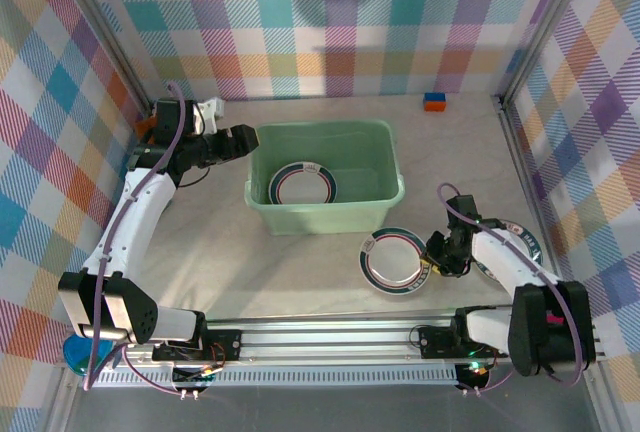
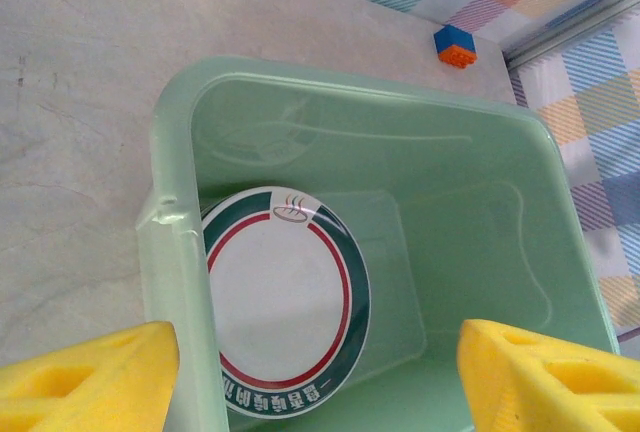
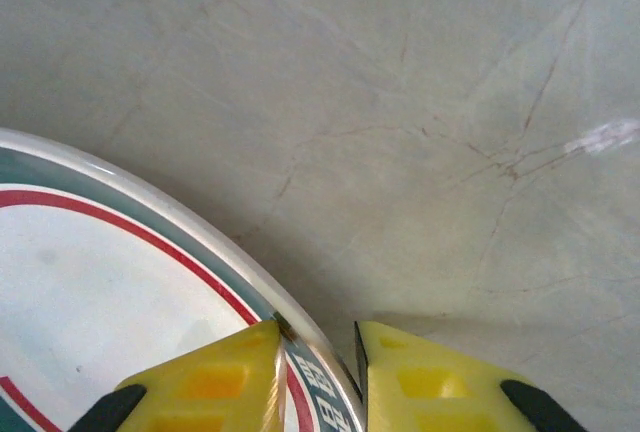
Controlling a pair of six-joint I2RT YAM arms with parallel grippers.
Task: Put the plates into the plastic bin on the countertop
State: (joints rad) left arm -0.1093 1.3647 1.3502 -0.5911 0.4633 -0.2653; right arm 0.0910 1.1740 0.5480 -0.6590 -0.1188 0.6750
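Note:
The mint-green plastic bin (image 1: 385, 195) stands mid-countertop with one green-and-red rimmed plate (image 1: 303, 185) lying in it. My left gripper (image 1: 243, 140) hangs open over the bin's left end; its yellow fingers (image 2: 88, 376) straddle the bin wall (image 2: 168, 282) above that plate (image 2: 285, 302). In front of the bin, a second plate (image 1: 397, 259) rests on the countertop (image 1: 300, 272). My right gripper (image 1: 438, 264) is part open around its right rim. Seen from the right wrist, the plate (image 3: 100, 282) edge lies between the parted fingers. A third plate (image 1: 527, 239) lies partly under the right arm.
A small blue-and-orange block (image 1: 434, 101) sits by the back wall, also seen from the left wrist as a block (image 2: 455, 45). Plaid walls close in the back and both sides. Bare countertop (image 3: 400, 102) stretches beyond the plate at my right gripper.

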